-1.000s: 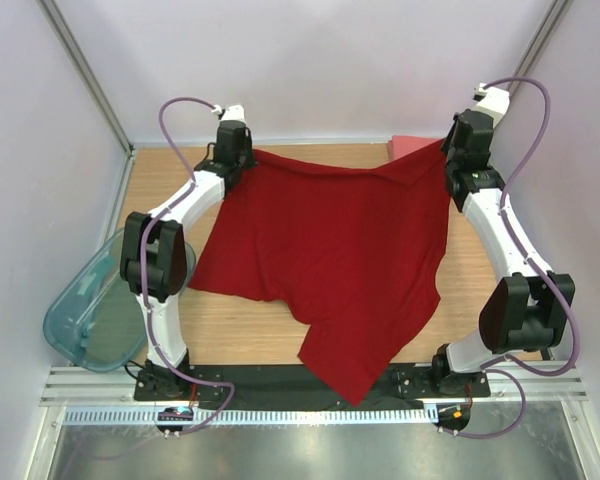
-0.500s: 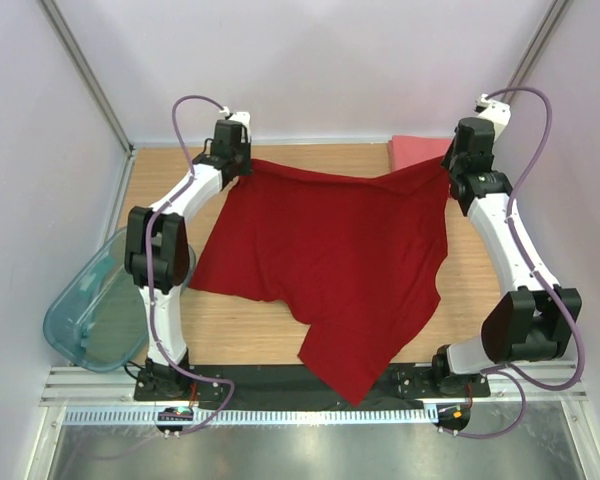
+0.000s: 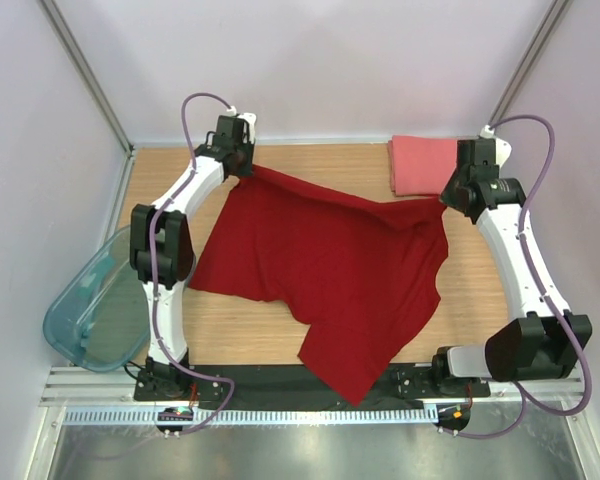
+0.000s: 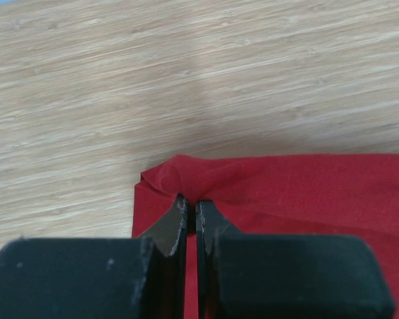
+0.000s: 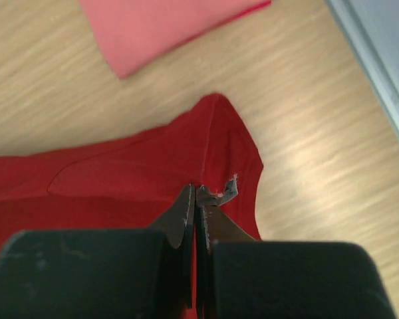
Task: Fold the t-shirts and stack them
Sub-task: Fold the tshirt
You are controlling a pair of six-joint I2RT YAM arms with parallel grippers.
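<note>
The dark red t-shirt (image 3: pixel 330 265) lies spread over the table's middle, its near part hanging over the front edge. My left gripper (image 3: pixel 250 168) is shut on its far left corner (image 4: pixel 186 179). My right gripper (image 3: pixel 445 197) is shut on its far right corner (image 5: pixel 216 143), well above the wood. The salmon-pink t-shirt (image 3: pixel 420 165), folded to a rectangle, lies at the far right, beside the right gripper; it also shows in the right wrist view (image 5: pixel 159 26).
A translucent teal plastic bin (image 3: pixel 85 310) sits off the table's left edge. White walls and metal posts close in the back and sides. A metal rail (image 3: pixel 310 415) runs along the front by the arm bases.
Both grippers have carried the red shirt's far edge: the right one came toward the front, uncovering the pink shirt, and the left one sank slightly. The far edge now slants.
</note>
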